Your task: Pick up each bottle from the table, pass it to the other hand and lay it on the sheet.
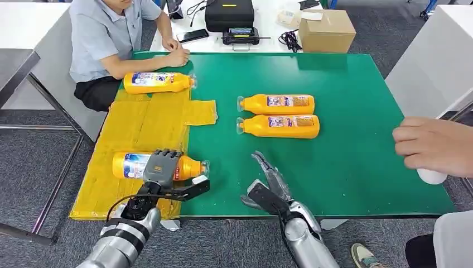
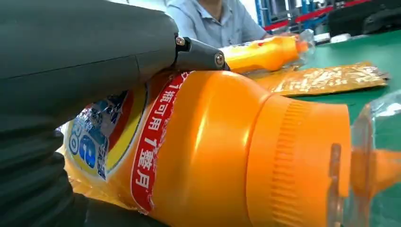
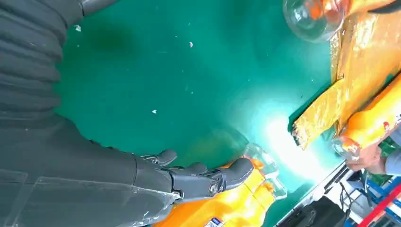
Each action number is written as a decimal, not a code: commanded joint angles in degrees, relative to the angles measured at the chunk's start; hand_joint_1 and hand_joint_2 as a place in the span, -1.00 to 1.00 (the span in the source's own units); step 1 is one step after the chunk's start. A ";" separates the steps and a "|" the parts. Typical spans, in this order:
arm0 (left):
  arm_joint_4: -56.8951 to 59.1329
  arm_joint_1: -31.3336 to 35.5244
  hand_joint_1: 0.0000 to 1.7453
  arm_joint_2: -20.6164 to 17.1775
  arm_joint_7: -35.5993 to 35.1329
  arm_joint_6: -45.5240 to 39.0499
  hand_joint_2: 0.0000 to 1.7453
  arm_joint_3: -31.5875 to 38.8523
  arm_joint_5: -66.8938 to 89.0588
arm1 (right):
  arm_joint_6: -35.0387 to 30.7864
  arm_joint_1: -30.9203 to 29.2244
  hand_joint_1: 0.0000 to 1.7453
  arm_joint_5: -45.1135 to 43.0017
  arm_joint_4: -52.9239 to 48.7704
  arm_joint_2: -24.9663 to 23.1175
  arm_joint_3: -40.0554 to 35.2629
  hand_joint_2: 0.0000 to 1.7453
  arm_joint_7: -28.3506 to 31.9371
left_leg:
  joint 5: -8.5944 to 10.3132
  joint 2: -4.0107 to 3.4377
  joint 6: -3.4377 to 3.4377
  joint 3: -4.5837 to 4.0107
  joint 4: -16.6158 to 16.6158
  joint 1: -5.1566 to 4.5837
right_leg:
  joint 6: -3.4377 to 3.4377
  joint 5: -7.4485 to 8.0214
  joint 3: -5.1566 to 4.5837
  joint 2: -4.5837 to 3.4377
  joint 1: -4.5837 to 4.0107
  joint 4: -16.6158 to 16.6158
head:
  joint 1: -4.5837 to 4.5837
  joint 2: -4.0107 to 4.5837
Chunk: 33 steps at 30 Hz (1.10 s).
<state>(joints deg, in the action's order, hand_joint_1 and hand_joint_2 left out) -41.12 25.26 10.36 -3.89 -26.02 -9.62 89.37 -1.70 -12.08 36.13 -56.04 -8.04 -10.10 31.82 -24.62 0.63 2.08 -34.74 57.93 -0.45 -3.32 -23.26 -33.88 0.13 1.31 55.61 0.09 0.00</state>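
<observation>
Lower left of the head view: left hand (image 1: 162, 167) draped palm-down over an orange bottle (image 1: 134, 166) lying on the yellow sheet (image 1: 139, 125), fingers curled over the label, wrist-camera mount stretched toward the clear cap; a firm hold or mere resting, cannot tell. Lower centre: right hand (image 1: 268, 184) empty above the green bench (image 1: 362, 111), fingers straight and spread, pointing toward two more bottles (image 1: 277, 104) lying mid-frame. Upper left: another bottle (image 1: 158, 82) on the sheet's far end, near a seated person (image 1: 111, 39) cut off by the frame.

Yellow crinkled sheet (image 1: 139, 125) covered the green table's (image 1: 357, 156) left side; one orange plastic bottle (image 1: 159, 82) lay at its far end, another (image 1: 131, 165) near. Two orange bottles (image 1: 277, 104) (image 1: 279, 126) lay side by side mid-table.
</observation>
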 commanded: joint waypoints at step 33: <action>21.46 7.35 -1.00 -0.71 3.84 21.35 1.00 9.57 -3.87 | -0.38 -7.28 -1.00 -0.18 13.07 -0.49 1.74 1.00 3.90 | 0.00 -0.33 -0.12 1.30 -0.17 0.01 | 0.16 0.07 1.21 -0.28 -0.02 -0.13 | 0.00 0.00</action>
<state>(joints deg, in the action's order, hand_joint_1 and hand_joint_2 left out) -26.99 35.72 10.88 -0.94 -6.75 -2.84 86.14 -1.75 -15.73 35.98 -50.16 -8.17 -9.68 34.84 -24.63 0.61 2.07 -33.57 57.88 -0.45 -3.29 -23.28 -32.68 0.11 1.31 55.58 0.09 0.00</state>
